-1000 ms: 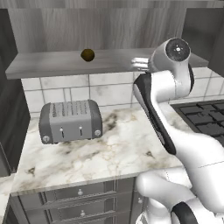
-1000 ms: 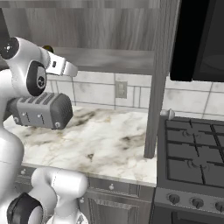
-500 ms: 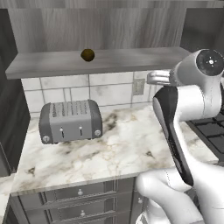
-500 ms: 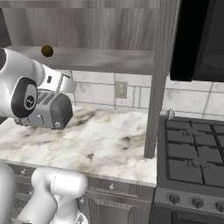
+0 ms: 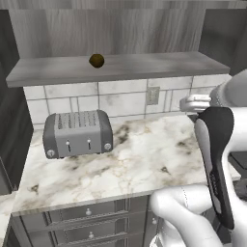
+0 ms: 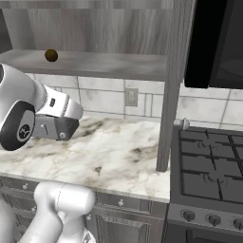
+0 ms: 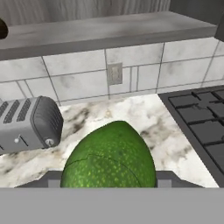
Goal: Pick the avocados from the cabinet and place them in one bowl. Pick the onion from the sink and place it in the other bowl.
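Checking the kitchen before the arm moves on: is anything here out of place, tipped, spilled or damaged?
Nothing stands out. The toaster stands upright on the marble counter, with no spill around it. The dark avocado sits alone on the cabinet shelf. The green avocado sits close before the hand camera, between the fingers of the gripper.

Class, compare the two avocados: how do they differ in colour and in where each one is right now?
The green avocado is bright green; the olive-brown avocado is dark. The green avocado sits gripped in the claw above the counter; the olive-brown avocado rests free on the cabinet shelf. Both are small and rounded.
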